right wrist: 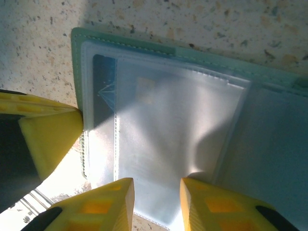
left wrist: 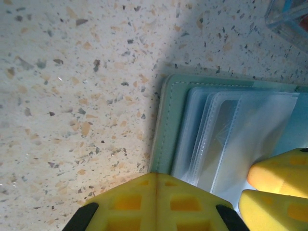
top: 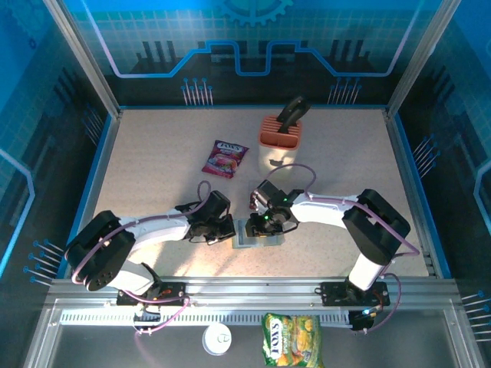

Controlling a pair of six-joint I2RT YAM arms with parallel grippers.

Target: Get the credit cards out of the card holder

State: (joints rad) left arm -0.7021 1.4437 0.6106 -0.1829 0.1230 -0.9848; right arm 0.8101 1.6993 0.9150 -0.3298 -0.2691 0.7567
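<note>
Occlusions noted.
Card holder [top: 257, 244] lies mostly under the left gripper [top: 232, 230] and right gripper [top: 268, 227]; just beyond the right fingers [right wrist: 211, 207], cloudy sleeves [right wrist: 168, 125] blur a dark blue card [right wrist: 103, 79], print unreadable, far panel cut off.

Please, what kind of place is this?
Probably a robot test cell or demo booth: a speckled table fenced by blue circuit-print panels on an aluminium frame.

card holder [top: 257, 234] 1 | snack packets [top: 225, 158] [top: 290, 338] 2 | slotted block [top: 275, 135] 1 | white disc [top: 217, 338] 1
</note>
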